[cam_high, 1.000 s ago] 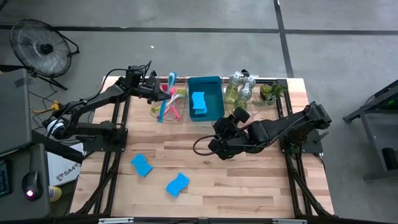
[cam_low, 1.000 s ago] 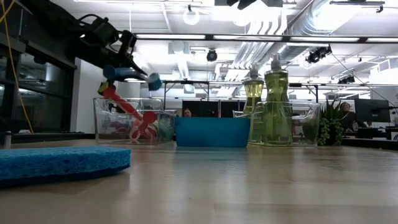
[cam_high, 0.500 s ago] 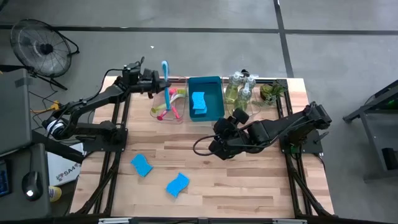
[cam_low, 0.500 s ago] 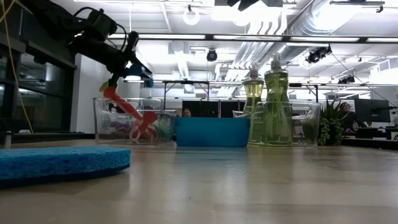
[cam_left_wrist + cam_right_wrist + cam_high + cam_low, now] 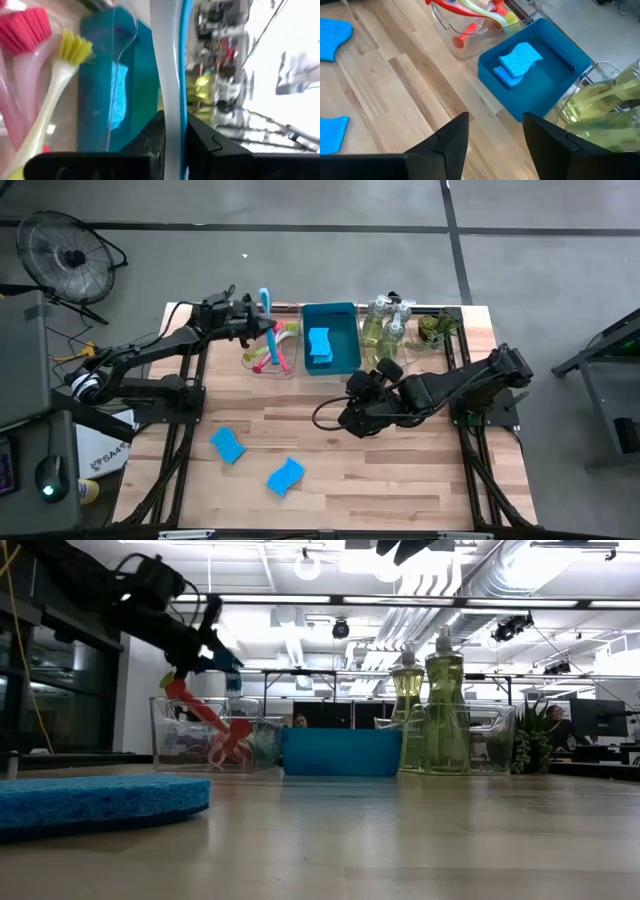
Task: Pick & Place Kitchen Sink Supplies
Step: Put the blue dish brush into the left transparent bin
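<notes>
The left gripper (image 5: pixel 250 317) is clamped on the handle of a teal brush (image 5: pixel 265 302), holding it in the air above the clear tray (image 5: pixel 254 364) at the back left of the table (image 5: pixel 400 470); in the left wrist view the white and teal handle (image 5: pixel 172 75) runs straight up between the two dark fingers (image 5: pixel 150 142). Three more brushes lie in that tray: two pink brushes (image 5: pixel 277 346) and a yellow-green brush (image 5: pixel 283 329), both colours also showing in the left wrist view as a pink head (image 5: pixel 25 30) and a yellow head (image 5: pixel 75 47). In the low view a pink brush (image 5: pixel 205 715) leans in the tray under the left gripper (image 5: pixel 215 650). Just beside the tray stands the blue bin (image 5: pixel 352 355), with two sponges (image 5: pixel 319 345) inside it. Two further sponges lie well apart from the bin on the front left of the table, one (image 5: pixel 228 445) nearer the left edge and one (image 5: pixel 286 476) closer to the front, which makes four sponges in all. To the right of the bin, two pump bottles (image 5: pixel 374 327) of yellowish liquid stand in a second clear tray, tall in the low view (image 5: pixel 444 710). The right gripper (image 5: pixel 492 130) hovers over the middle of the table, near the bin, its fingers standing apart with nothing between them.
</notes>
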